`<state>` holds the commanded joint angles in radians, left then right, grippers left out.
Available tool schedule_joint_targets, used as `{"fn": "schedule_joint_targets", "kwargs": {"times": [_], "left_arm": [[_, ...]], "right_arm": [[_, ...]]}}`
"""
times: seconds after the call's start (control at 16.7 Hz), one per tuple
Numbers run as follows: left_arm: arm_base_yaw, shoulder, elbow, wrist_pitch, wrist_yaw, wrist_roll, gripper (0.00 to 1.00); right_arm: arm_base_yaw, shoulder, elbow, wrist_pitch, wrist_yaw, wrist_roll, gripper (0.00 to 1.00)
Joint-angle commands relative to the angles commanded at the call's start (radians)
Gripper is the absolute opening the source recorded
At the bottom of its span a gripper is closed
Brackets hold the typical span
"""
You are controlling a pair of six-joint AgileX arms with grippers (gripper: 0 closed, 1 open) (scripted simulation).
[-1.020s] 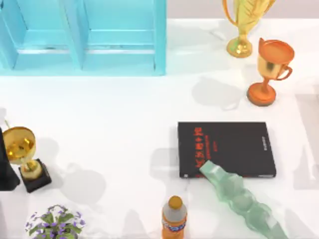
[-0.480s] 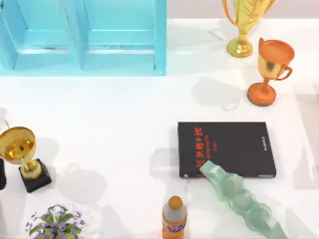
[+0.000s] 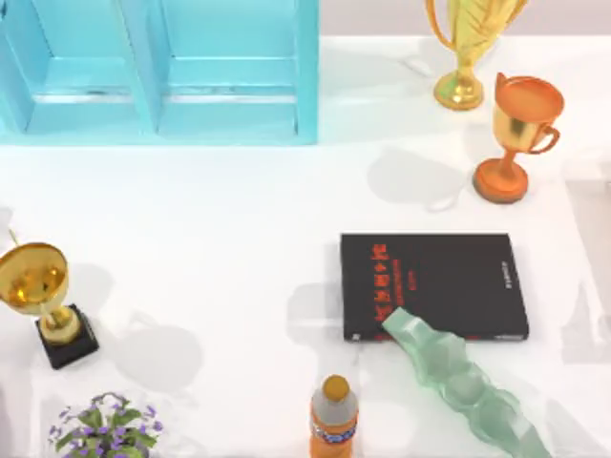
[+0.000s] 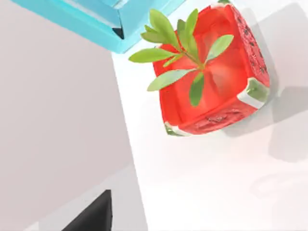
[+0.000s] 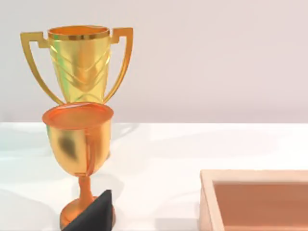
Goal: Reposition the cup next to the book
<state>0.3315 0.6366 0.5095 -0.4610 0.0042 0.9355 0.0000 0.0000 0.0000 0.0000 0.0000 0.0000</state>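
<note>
Tabletop (image 3: 220,210), white, seen from above: the book (image 3: 434,286) lies flat a little right of centre, its red lettering toward the left end and its small white text toward the right end. A pale green, ridged, see-through object (image 3: 458,382) lies slantwise from the near right, and its tip overlaps the book's near edge close to the left corner. Just beyond the book's far right corner stands an orange trophy (image 3: 520,134), with a taller gold trophy (image 3: 466,48) behind it. An orange-capped bottle (image 3: 333,420) stands at the near edge, near the book's left end. At the far left sits a blue shelf unit (image 3: 162,72); at the left edge are a gold trophy on a black base (image 3: 43,296) and, nearer, a pot of purple flowers (image 3: 103,425). The left wrist view takes in a red, melon-patterned cube pot (image 4: 216,72) holding a green sprig, near a corner of the blue shelf unit (a black wedge (image 4: 91,216) juts in at the frame's edge). How the left gripper stands cannot be told. The right wrist view faces the orange trophy, the gold one directly behind it, beside the corner of a wooden tray (image 5: 207,197); the right gripper's state likewise cannot be told.
</note>
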Motion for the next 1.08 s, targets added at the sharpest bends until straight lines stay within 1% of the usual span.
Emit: {"fn": "schedule_joint_targets", "kwargs": {"times": [0.42,0.66,0.9,1.08], "left_arm": [[0.243,0.458,0.367,-0.331,-0.001,0.672,1.0],[0.367,0.691,0.554,-0.501,-0.003,1.014,1.0],[0.469,0.881,0.706,-0.638,-0.004,1.291,1.0],[0.525,0.985,0.79,-0.713,-0.004,1.442,1.0]], "right_arm": [[0.0,0.0,0.0,0.0,0.0,0.0,1.0],[0.0,0.0,0.0,0.0,0.0,0.0,1.0],[0.0,0.0,0.0,0.0,0.0,0.0,1.0],[0.0,0.0,0.0,0.0,0.0,0.0,1.0]]}}
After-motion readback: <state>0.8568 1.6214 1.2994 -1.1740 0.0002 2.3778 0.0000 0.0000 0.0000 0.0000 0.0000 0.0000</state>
